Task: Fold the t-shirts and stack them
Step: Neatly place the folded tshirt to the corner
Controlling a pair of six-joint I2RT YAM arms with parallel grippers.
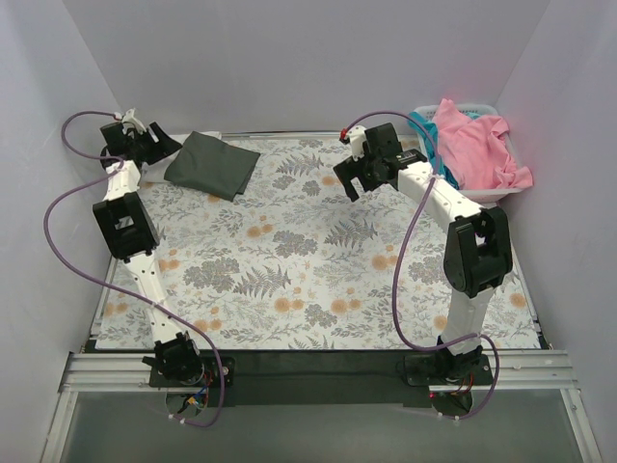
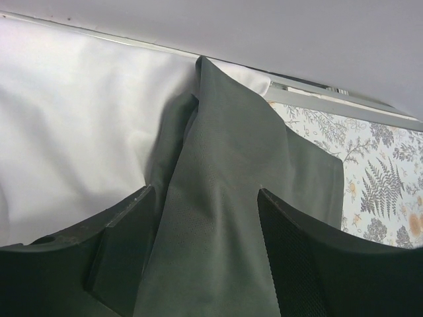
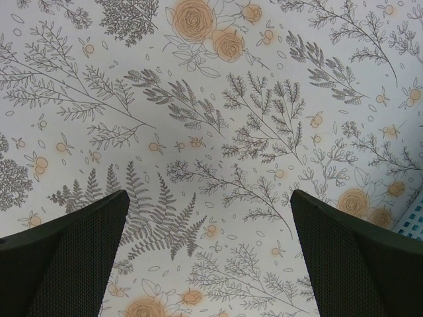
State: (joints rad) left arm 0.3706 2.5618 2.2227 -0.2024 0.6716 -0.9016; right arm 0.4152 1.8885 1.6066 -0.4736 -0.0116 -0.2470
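Folded charcoal shirt [image 1: 212, 164] at the desk's [image 1: 318, 260] far-left corner, overlapping the white shirt [image 2: 66, 132] — stacking step, likely. Left hand [image 1: 150, 147] spread astride its edge; right hand [image 1: 362, 180] spread, idle (near the basket [image 1: 496, 196]). Calls next for closing the left hand on the cloth.

Top cam is looking down from above/behind the arm bases, covering the whole floral-clothed bench [image 1: 318, 260]. Left wrist cam is sitting v. close over the folded dark charcoal grey cloth t-shirt [image 2: 225, 198] at far-left corner, shared w/ top view. Right wrist cam is facing down at bench, close.
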